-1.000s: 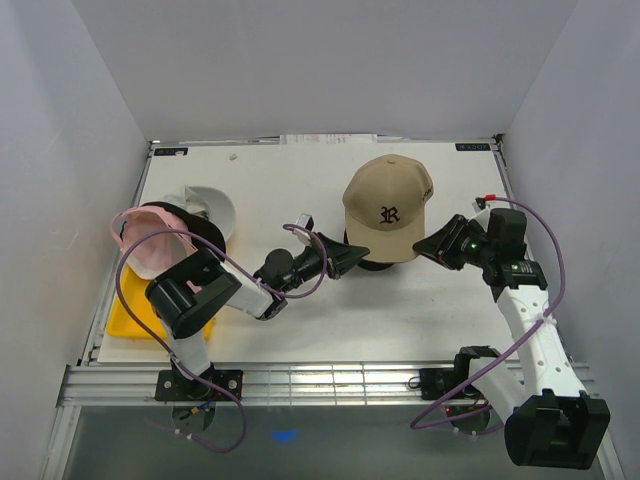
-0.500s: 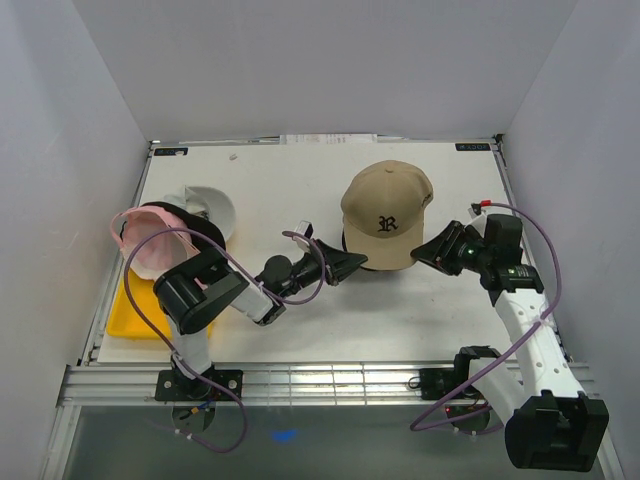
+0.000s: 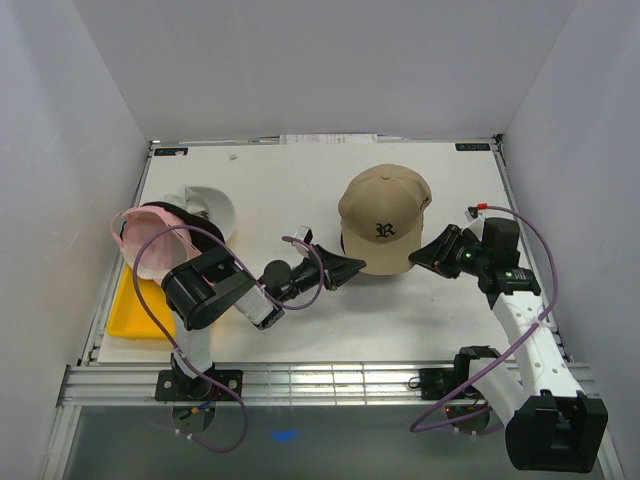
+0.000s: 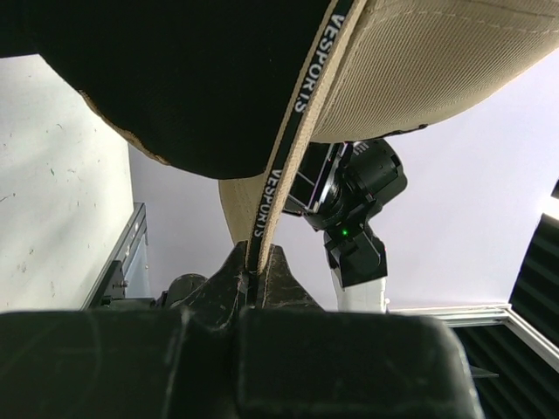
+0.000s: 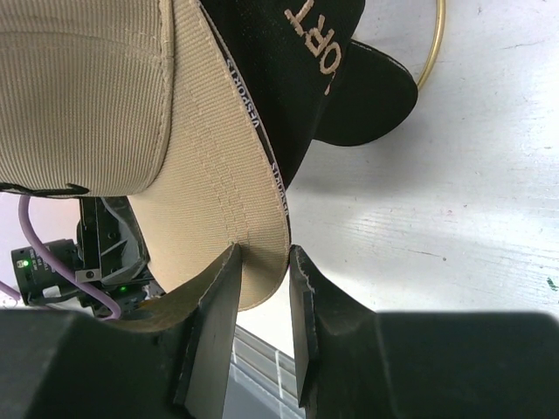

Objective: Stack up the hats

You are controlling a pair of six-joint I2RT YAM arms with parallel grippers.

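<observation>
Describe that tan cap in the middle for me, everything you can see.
The tan cap is a woven fabric baseball cap with a black monogram on its front, a stitched curved brim and black lettered tape inside its rim. It is crown up, held with its brim off the table. The left gripper pinches its rim, and the right gripper clamps the brim's edge.

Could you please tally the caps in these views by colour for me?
tan cap: 1
black cap: 1, beside the pink one
pink cap: 1
white cap: 1
Total: 4 clear to see.
</observation>
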